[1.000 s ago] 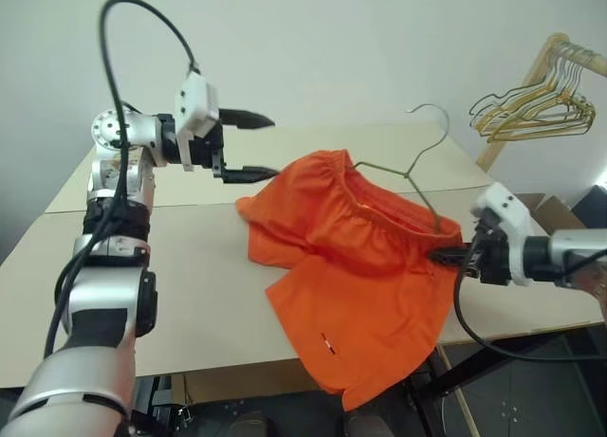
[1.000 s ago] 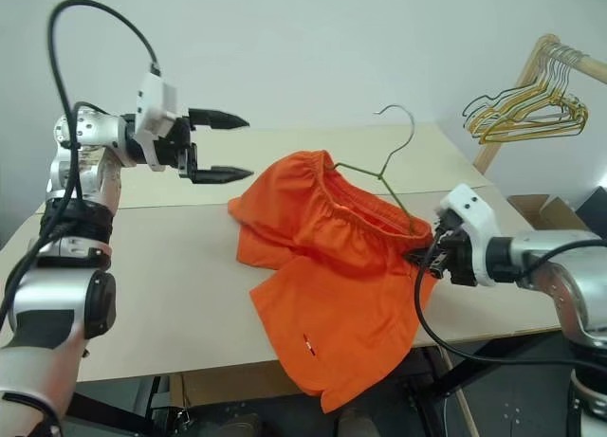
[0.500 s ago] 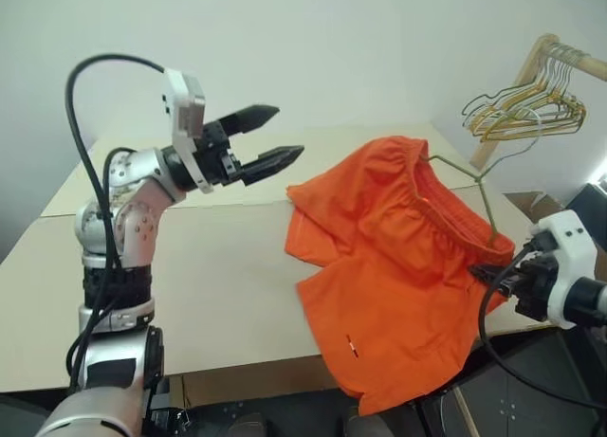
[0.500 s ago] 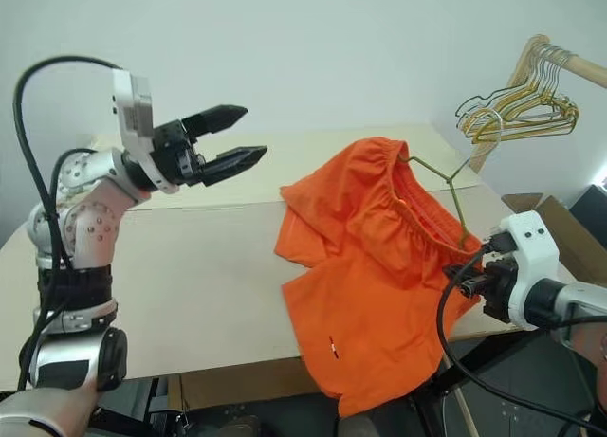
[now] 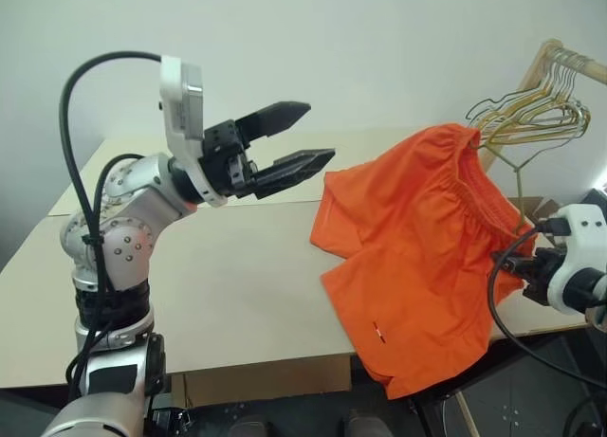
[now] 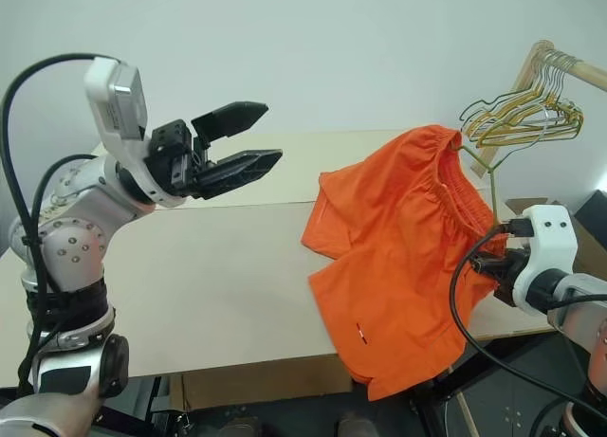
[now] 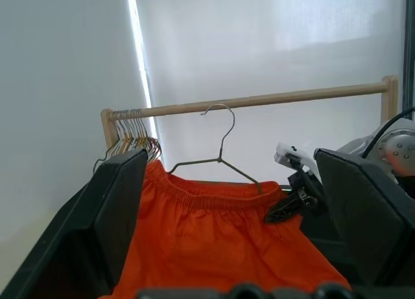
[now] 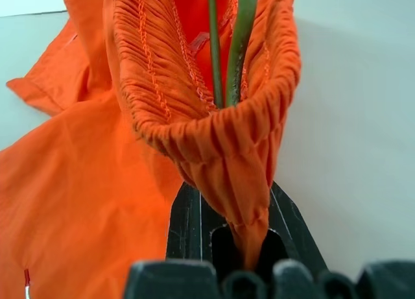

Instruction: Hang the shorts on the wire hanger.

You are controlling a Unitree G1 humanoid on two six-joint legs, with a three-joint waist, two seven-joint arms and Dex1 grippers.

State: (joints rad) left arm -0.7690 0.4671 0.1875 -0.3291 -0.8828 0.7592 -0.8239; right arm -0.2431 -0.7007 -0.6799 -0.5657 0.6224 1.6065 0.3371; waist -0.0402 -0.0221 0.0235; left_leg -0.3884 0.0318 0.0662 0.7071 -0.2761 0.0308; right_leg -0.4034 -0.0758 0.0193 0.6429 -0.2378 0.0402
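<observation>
Our left gripper (image 5: 305, 134) has drawn back and up since a second ago, jaws still wide and holding nothing. The worktop (image 5: 218, 276) beneath lies bare. The shorts (image 5: 422, 247) have lifted rightward, now overhanging the worktop's right edge, the wire hanger (image 7: 217, 157) inside their waistband. Our right gripper (image 8: 224, 231) stays clamped on the waistband.

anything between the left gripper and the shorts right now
Nothing: in the left eye view the open left gripper hangs apart from the shorts, with bare table below that stretch.
</observation>
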